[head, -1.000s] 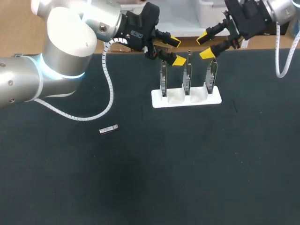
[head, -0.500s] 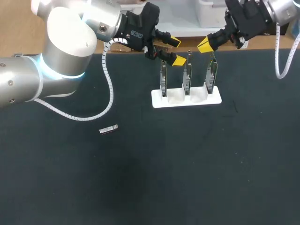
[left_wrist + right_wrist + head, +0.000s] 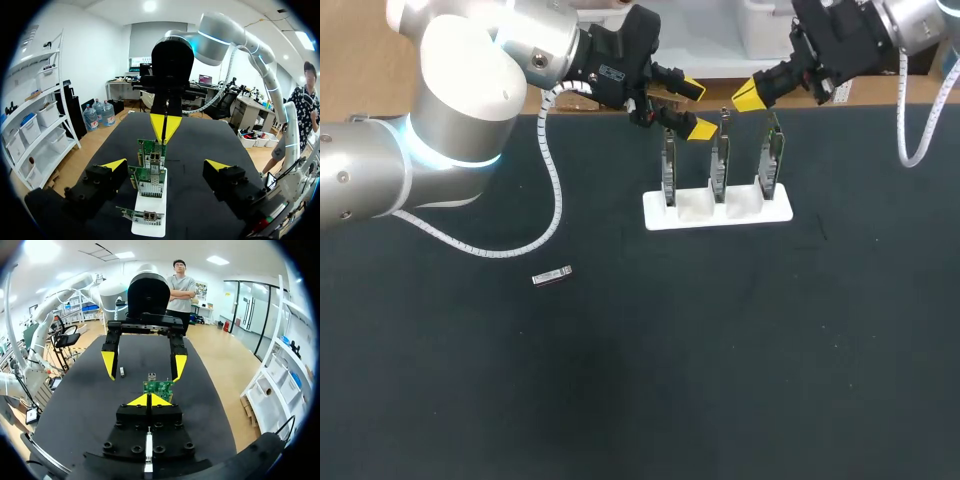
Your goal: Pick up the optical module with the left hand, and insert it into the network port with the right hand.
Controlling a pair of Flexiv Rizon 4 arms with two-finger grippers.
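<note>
Left hand [image 3: 696, 108] hung with its yellow-tipped fingers spread apart and holding nothing, just above the leftmost of three circuit boards [image 3: 719, 160]. They stood upright in a white stand [image 3: 700, 215] near the far edge of the dark surface [image 3: 720, 350]. Right hand [image 3: 750, 95], reaching in from the opposite side, faced it above the middle and right boards, fingertips pressed together with nothing visible between them. The optical module [image 3: 552, 276], a small silver bar, lay flat on the surface, well apart from both hands and the stand, on the left arm's side. From the left wrist, the boards lined up ahead between that hand's open fingers [image 3: 114, 165].
</note>
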